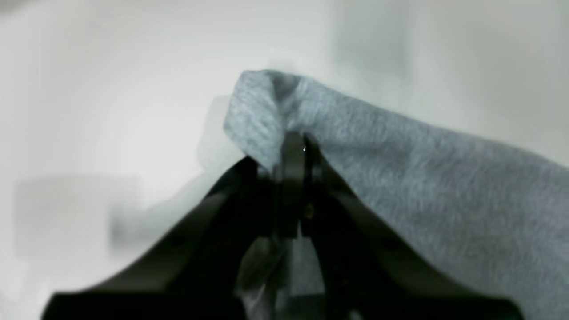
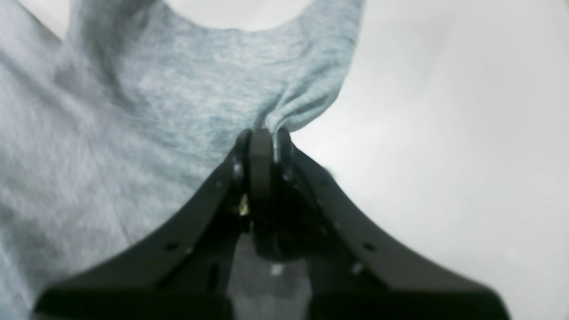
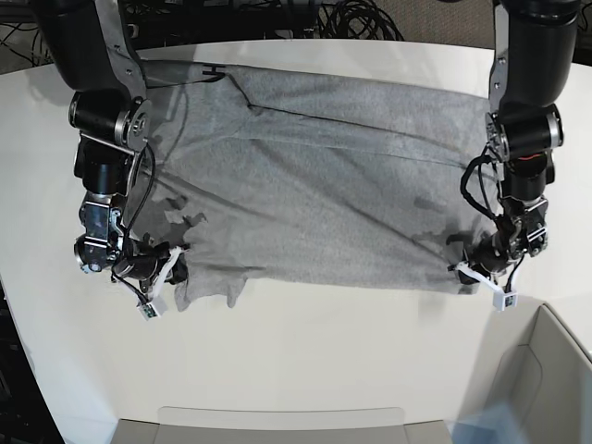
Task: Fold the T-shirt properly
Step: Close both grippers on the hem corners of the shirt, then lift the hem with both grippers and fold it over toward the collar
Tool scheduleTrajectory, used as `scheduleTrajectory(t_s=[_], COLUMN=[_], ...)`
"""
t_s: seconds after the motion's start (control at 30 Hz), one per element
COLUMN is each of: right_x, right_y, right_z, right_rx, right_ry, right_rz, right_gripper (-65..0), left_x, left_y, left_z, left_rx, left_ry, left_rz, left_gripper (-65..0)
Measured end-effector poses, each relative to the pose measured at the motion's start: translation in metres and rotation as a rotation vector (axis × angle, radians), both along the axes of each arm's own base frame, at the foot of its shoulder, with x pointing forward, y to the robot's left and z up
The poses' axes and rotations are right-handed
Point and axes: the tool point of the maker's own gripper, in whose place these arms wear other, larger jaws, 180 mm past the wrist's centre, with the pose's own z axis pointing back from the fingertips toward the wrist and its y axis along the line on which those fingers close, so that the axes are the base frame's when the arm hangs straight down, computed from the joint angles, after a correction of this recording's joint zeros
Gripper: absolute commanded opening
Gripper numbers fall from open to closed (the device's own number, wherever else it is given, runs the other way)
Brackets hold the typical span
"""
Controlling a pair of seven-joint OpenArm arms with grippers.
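Observation:
The heather-grey T-shirt (image 3: pixel 314 185) lies spread wide on the white table (image 3: pixel 324 351), plain side up, its near edge rumpled at both corners. At the shirt's near right corner in the base view, my left gripper (image 3: pixel 469 263) is shut on a pinched fold of the T-shirt (image 1: pixel 444 186); the left wrist view shows the left gripper (image 1: pixel 294 141) with cloth bunched over its tips. My right gripper (image 3: pixel 178 269) grips the near left corner. Seen from the right wrist, the right gripper (image 2: pixel 265 134) is shut on a puckered edge of the T-shirt (image 2: pixel 133 111).
A pale open box (image 3: pixel 546 370) stands at the near right corner of the table. A shallow tray edge (image 3: pixel 277 421) runs along the front. Dark cables (image 3: pixel 351 18) lie behind the table's far edge. Both arms stand over the shirt's side edges.

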Motion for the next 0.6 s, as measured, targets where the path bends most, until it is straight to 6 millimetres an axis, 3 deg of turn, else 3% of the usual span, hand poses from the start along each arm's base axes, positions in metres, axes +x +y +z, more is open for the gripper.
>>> scheduleTrajectory(t_s=[0.2, 0.4, 0.6], right_x=[0.010, 0.011, -0.013], right_y=[-0.008, -0.020, -0.020], right_z=[0.021, 0.039, 0.035], right_rx=[-0.061, -0.134, -0.205], right_ry=[-0.026, -0.045, -0.048], right_rz=[-0.004, -0.016, -0.011], right_gripper=[-65.0, -65.0, -65.0], left_x=[0.008, -0.013, -0.028], left_y=[0.002, 0.016, 0.019], left_z=[0.024, 0.039, 0.057], left_rx=[0.055, 0.097, 0.160], left_ry=[-0.047, -0.060, -0.077], left_rz=[-0.043, -0.041, -0.067], left_gripper=[-65.0, -65.0, -65.0])
